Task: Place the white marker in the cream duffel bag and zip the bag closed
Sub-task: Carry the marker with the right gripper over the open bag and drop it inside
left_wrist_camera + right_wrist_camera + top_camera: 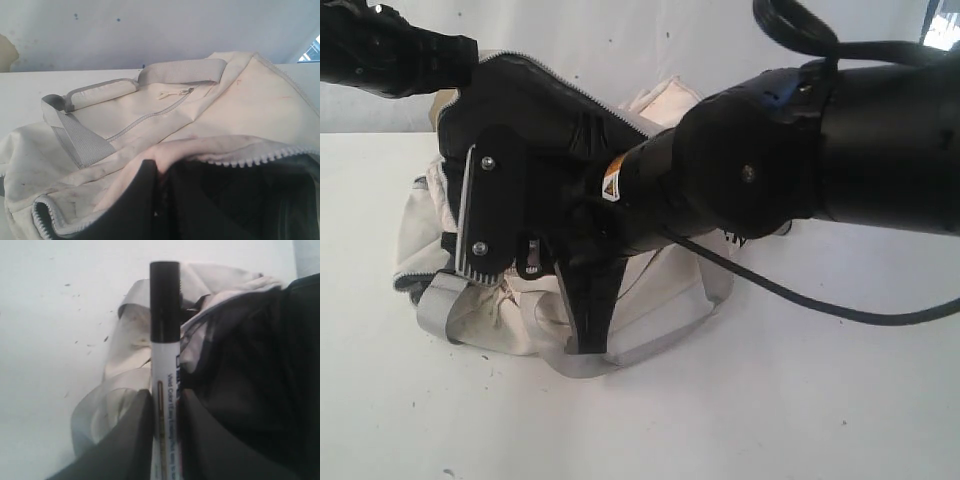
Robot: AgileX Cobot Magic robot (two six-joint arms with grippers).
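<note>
1. Right up front in the exterior view is the right arm [770, 170] - it fills most of the frame and reaches across to the bag [415, 235].
2. The right gripper [166, 400] is clamped on the marker [165, 365]. The barrel sits between the 2 fingers [130, 435] and the black cap sticks out past the tips.
3. The marker isn't in the bag yet. Seen from the right wrist, the cap lines up with the rim, where cream fabric meets the dark lining [240, 200]. Can't tell if it touches.
4. The bag lies on the white table [770, 400], unzipped and gaping, with zipper teeth [260, 157] running along the open edge.
5. A grey strap [650, 345] loops out on the table on the near side of the bag.
6. Past the opening, the left wrist view shows the bag's cream side with a closed side zip [150, 117], and the 2 grey handles [180, 70] beyond that.
7. Furthest back, top left, is the left arm [390, 45], right at the raised edge of the bag. The left gripper's jaws are closed - its fingers show in the left wrist view, pinching the bag's rim.
</note>
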